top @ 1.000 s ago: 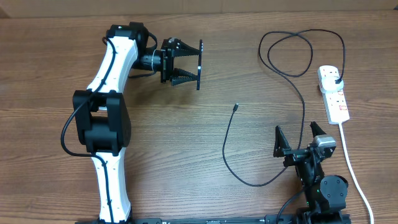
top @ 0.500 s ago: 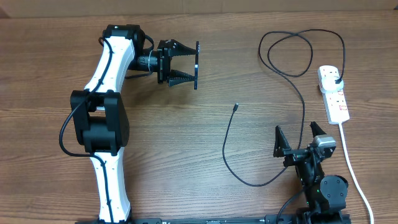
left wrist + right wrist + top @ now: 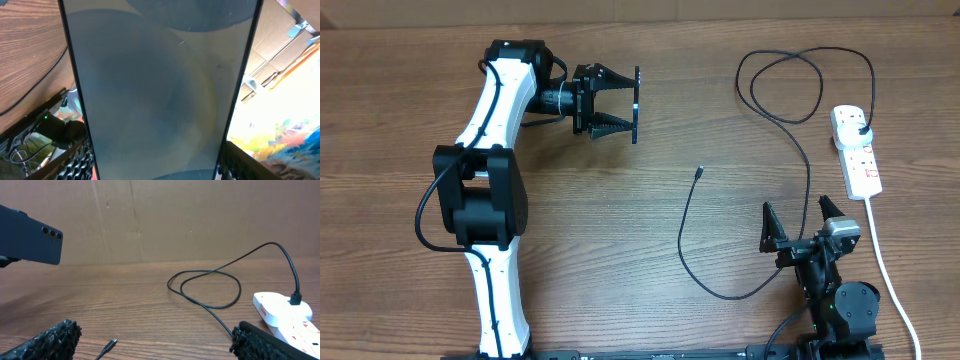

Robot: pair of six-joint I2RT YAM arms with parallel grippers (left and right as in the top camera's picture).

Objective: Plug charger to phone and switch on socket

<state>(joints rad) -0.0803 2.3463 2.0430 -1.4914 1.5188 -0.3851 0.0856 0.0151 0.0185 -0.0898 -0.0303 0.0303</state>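
Status: clamping the phone (image 3: 638, 105) on edge in the left gripper (image 3: 628, 104), holding it raised over the table (image 3: 610, 260), well apart from the charger (image 3: 684, 235); holding the right gripper (image 3: 795, 208) spread wide and empty beside the cable's bend, with the plug end in the socket (image 3: 860, 165) and the tip lying loose.

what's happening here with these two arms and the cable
The left hand grips the flat dark-backed smartphone by its edges, lifted off the wooden table. The right hand sits open near the front edge, holding nothing. The thin black charger cable is plugged into the white power strip, but its small connector tip lies loose on the table, not yet in the phone.
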